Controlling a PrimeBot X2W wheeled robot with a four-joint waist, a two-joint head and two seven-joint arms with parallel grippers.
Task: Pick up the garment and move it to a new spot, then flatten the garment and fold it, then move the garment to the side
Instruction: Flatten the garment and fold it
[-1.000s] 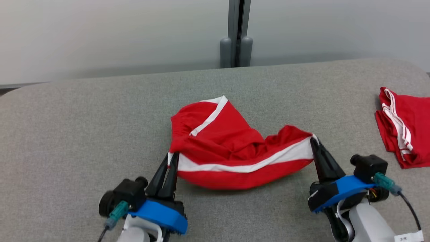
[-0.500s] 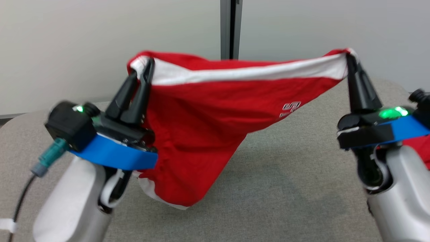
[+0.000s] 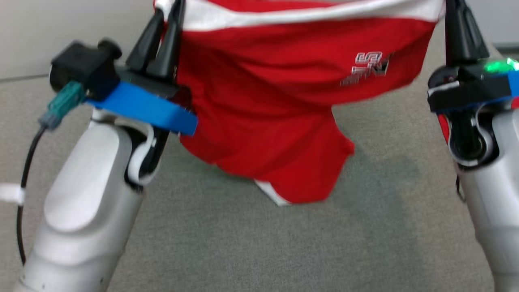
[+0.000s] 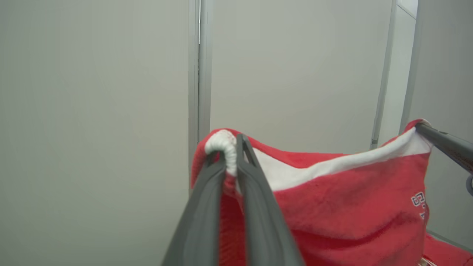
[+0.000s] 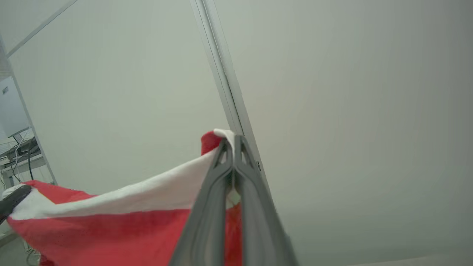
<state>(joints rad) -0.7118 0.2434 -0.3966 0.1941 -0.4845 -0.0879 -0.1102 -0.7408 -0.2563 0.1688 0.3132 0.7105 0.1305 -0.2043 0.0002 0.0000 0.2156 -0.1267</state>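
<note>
The garment (image 3: pixel 284 93) is a pair of red shorts with a white band and a small white logo. It hangs in the air above the grey table (image 3: pixel 243 243), stretched between both grippers. My left gripper (image 3: pixel 168 8) is shut on the white band at the garment's left corner (image 4: pixel 225 147). My right gripper (image 3: pixel 454 6) is shut on the opposite corner (image 5: pixel 221 138). The lower hem dangles just over the table surface. In the left wrist view my left gripper (image 4: pixel 232 147) pinches the bunched white edge; in the right wrist view my right gripper (image 5: pixel 231 142) does the same.
A pale wall with a grey vertical post (image 4: pixel 197 74) stands behind the table. A sliver of another red garment (image 3: pixel 444 121) shows behind my right wrist. A desk with cables (image 5: pixel 18 155) stands far off in the right wrist view.
Both grippers have lifted the garment from the table into the air and spread it wide. The head camera has tilted, so the whole scene has shifted.
</note>
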